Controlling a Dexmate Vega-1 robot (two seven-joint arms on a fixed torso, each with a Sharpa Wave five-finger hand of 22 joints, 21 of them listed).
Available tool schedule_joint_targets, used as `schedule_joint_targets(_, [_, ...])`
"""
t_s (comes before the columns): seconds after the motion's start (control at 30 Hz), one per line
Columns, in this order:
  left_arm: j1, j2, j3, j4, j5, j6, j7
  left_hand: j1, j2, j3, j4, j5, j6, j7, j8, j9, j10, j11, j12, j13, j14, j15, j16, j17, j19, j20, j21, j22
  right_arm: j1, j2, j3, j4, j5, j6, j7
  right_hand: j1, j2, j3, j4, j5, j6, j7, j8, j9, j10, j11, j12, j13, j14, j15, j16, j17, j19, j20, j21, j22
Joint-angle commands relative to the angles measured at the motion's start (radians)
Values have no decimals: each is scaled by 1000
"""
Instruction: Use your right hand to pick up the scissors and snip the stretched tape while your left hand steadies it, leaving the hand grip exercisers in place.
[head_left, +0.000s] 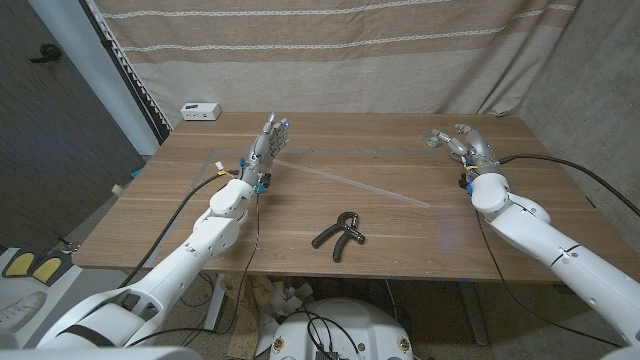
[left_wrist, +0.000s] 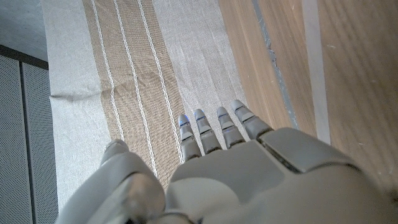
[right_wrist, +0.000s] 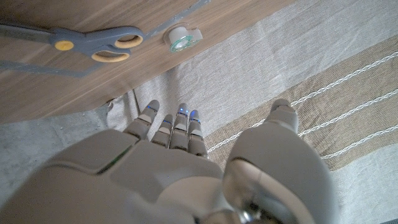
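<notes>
A clear strip of tape (head_left: 355, 184) runs slantwise across the wooden table (head_left: 560, 215), and it appears as a pale band (left_wrist: 316, 74) in the left wrist view. My left hand (head_left: 268, 142) stands at the strip's far left end with its fingers (left_wrist: 214, 127) straight, holding nothing. My right hand (head_left: 463, 146) is raised at the far right of the table and also holds nothing. Under it lie grey-handled scissors (right_wrist: 87, 42); a small tape roll (right_wrist: 182, 38) sits beside that hand. A black hand grip exerciser (head_left: 338, 232) lies near the front edge.
A small white device (head_left: 201, 111) sits at the table's far left corner. A striped curtain (head_left: 330, 50) hangs close behind the table. Cables trail from both arms across the wood.
</notes>
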Motion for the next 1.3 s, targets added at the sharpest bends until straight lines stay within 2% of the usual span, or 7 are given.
schedule_joint_targets(0.03, [2,2,-1,0,-3,4,2,12,-4,4,-5,9,-5,3,-1,3,1,2,-2,2,1,-114,0,5,4,-49,0,3,24,-30,-18,-13,-17,-79,25,7,2,-7,1,6,10,-1,0,3,11,-2,6,2,-2,-4,-1,2,-17,4,-7,4])
schedule_joint_targets(0.53, [-1,3,-4,1,-6,13,7,11,-3,3,-7,9,-6,1,-2,3,14,2,2,2,9,-116,2,5,4,-49,0,3,50,-37,-40,-27,-51,-169,13,-1,2,-13,7,5,14,0,-2,4,23,-1,8,2,-15,-10,-4,3,-40,-15,-13,5])
schedule_joint_targets(0.83, [-10,-3,-2,9,-8,15,5,10,-3,2,-8,10,-5,1,-2,3,10,-1,-1,3,10,-115,2,5,4,-49,1,3,57,-29,-30,-4,-39,-190,0,-6,3,-16,11,4,25,4,0,4,37,1,12,2,-18,-10,-3,3,-43,-24,-11,5])
schedule_joint_targets(1.03, [-19,-2,0,14,-4,15,0,9,-3,2,-9,10,-4,3,-2,3,8,1,-3,3,10,-114,1,5,4,-49,0,3,52,-37,-25,11,-29,-163,3,-8,3,-18,12,4,39,-1,4,4,45,-2,14,2,-16,-12,-1,3,-41,-34,-9,5])
schedule_joint_targets(1.3, [-14,1,-3,7,-8,19,2,8,-3,2,-9,10,-5,3,-3,3,4,3,-5,3,9,-114,1,5,4,-48,0,3,50,-49,-29,3,-38,-203,-6,-4,3,-19,11,5,50,0,6,4,59,-5,18,1,-11,-17,1,2,-35,-40,-5,5])
